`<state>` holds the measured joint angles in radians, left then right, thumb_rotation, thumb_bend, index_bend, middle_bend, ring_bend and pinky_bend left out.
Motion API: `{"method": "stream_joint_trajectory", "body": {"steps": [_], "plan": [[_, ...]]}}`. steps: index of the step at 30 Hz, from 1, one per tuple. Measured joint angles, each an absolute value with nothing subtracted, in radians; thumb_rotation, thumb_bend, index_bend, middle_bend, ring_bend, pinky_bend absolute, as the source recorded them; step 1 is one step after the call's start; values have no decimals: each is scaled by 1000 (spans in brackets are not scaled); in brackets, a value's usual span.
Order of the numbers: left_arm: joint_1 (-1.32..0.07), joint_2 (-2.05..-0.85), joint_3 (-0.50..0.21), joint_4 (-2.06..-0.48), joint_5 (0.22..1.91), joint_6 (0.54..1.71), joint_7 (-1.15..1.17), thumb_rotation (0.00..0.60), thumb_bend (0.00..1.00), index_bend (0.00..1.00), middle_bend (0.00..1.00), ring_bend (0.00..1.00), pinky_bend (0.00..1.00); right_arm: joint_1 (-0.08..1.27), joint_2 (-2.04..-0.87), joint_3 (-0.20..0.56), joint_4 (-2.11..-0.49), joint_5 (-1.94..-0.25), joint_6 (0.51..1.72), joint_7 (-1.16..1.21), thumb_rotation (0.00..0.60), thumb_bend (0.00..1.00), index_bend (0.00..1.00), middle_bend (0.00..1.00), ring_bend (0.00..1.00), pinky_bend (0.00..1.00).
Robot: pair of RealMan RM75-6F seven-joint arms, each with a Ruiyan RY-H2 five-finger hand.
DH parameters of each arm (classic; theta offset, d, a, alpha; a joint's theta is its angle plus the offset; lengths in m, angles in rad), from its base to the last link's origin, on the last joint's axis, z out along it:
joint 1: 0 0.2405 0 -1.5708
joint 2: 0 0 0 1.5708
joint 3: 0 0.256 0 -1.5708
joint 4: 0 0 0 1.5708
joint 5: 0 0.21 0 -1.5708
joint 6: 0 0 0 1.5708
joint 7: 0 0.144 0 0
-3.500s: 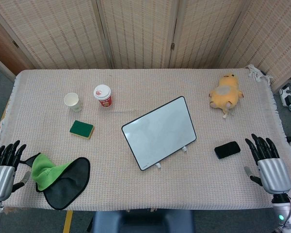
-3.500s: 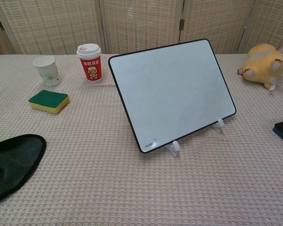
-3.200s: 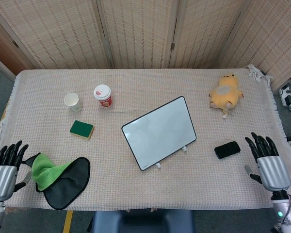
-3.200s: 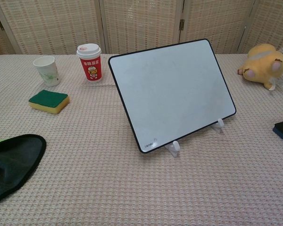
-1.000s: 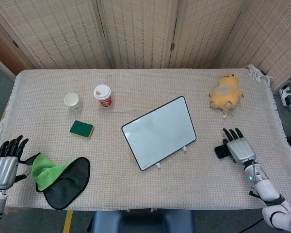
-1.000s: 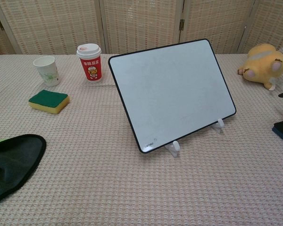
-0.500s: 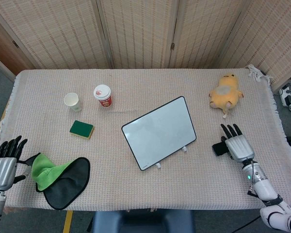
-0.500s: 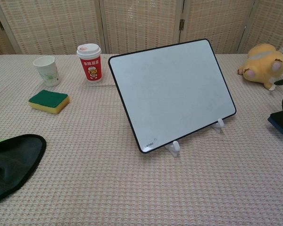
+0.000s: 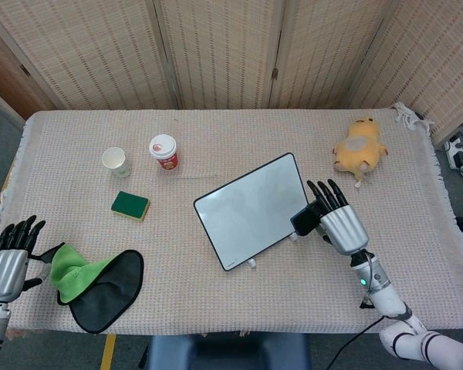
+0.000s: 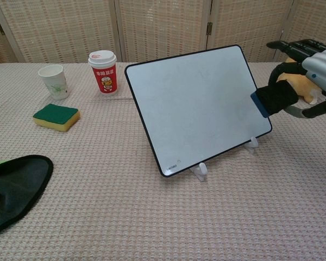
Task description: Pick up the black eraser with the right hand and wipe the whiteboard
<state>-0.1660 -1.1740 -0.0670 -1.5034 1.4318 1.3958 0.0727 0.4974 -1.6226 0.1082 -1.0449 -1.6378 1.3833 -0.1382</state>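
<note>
A: Right hand (image 9: 342, 223) has the black eraser (image 10: 276, 97). From the chest view, the fingers (image 10: 293, 48) reach over its top and the thumb curls under, so it is pinched, not cupped. The eraser is off the desk (image 9: 216, 297), at the right edge of the whiteboard (image 10: 198, 106). We cannot tell whether its blue face is touching the board or sits just beside it.

B: Agreed. The head view puts the eraser over the board's right rim, near its lower end. Our judgement: pickup is done and wiping is about to start.

A: How do we do it well? The board leans back on two small white feet (image 10: 200, 169) and is not fixed. We think pressing hard would slide it away or tip it.

B: So use light pressure, roughly square to the tilted surface, and keep the blue face flat against it rather than leading with a corner.

A: Sweep from the right edge toward the left, in rows. Stay within the black frame so the eraser does not catch on the rim.

B: The grip looks shallow. If the eraser drags, it may twist between the fingers, so slow strokes are better.

A: Left hand (image 9: 8, 262) lies at the near left desk edge, fingers spread and holding nothing, just beside the green cloth (image 9: 76, 274). It is well apart from the board and gives no bracing.

B: The plush toy (image 9: 359, 149) lies on the far right side, behind the working hand. We would keep the wrist clear of it on the return strokes.
</note>
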Motion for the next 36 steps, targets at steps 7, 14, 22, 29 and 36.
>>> {"method": "stream_joint_trajectory", "body": {"steps": [7,14,22,29,36], "plan": [[-165,-1166,-63,-1503,1439,1395,50,600,351,0,0,0,0,602,-1790,177,-905,-1640,1390,-130,600,340,522,0,0,0],[-165,-1157,-60,-1503,1444,1394,31,600,351,0,0,0,0,660,-1871,204,-816,-1616,1382,-125,600,340,407,0,0,0],[-162,-1154,-57,-1511,1446,1398,33,600,351,0,0,0,0,683,-1891,209,-812,-1586,1353,-154,600,339,106,0,0,0],[-155,-1150,-59,-1516,1443,1410,29,600,351,0,0,0,0,678,-1884,194,-826,-1588,1371,-153,600,340,38,0,0,0],[-150,-1150,-55,-1519,1459,1425,33,600,351,0,0,0,0,606,-1788,151,-982,-1593,1416,-169,600,341,9,0,0,0]]}}
